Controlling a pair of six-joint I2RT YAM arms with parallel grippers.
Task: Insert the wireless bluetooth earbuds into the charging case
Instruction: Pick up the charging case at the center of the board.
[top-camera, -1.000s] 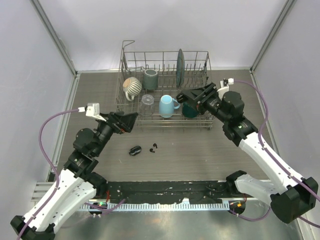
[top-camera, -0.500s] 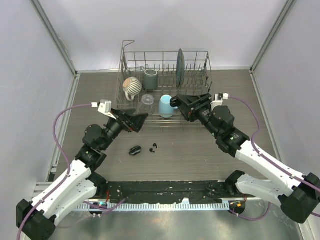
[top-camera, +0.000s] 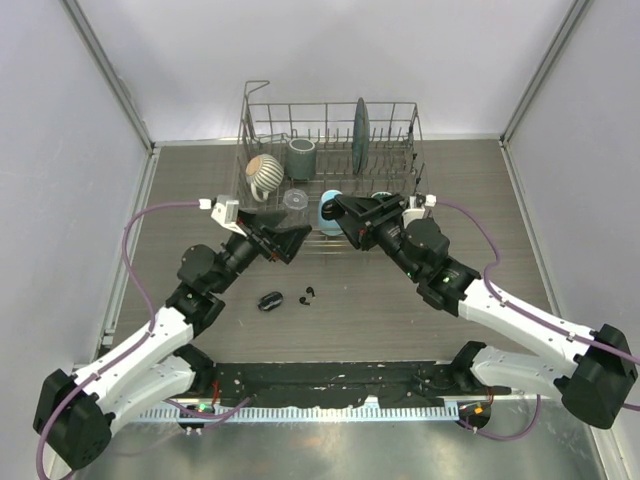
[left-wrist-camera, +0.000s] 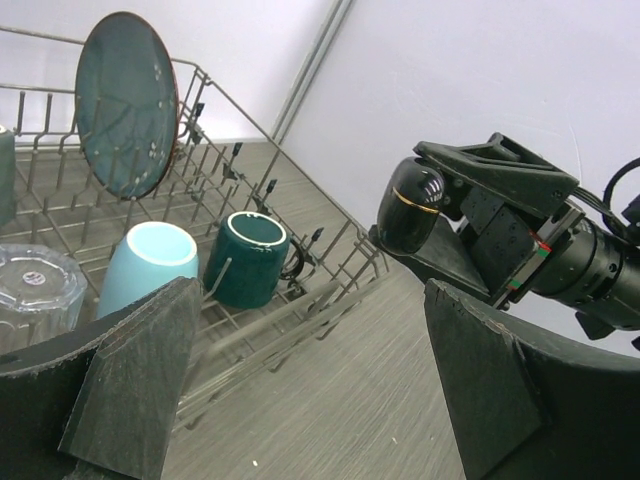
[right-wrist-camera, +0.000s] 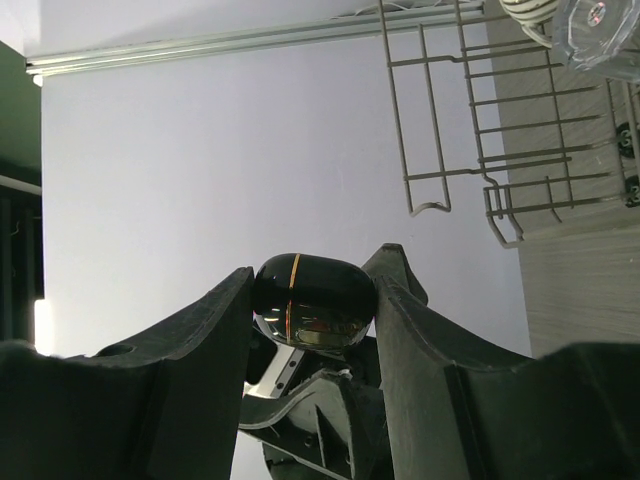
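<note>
My right gripper (top-camera: 341, 208) is shut on a glossy black charging case with a thin gold line (right-wrist-camera: 312, 300) and holds it in the air by the dish rack's front. The closed case also shows in the left wrist view (left-wrist-camera: 412, 205), between the right fingers. My left gripper (top-camera: 296, 241) is open and empty, raised above the table and facing the right gripper. Tiny black earbuds (top-camera: 305, 296) lie on the table below and between the two grippers. A small black oval object (top-camera: 270, 300) lies just left of them.
A wire dish rack (top-camera: 262, 106) stands at the back. It holds a striped mug (top-camera: 264, 170), a grey cup (top-camera: 301, 156), a clear glass (top-camera: 294, 201), a light blue mug (left-wrist-camera: 145, 268), a dark green mug (left-wrist-camera: 245, 257) and a dark plate (left-wrist-camera: 128, 103).
Both arms have swung in toward the middle. The right gripper has moved left with the case in it, and the left gripper has moved right until the two face each other closely.
</note>
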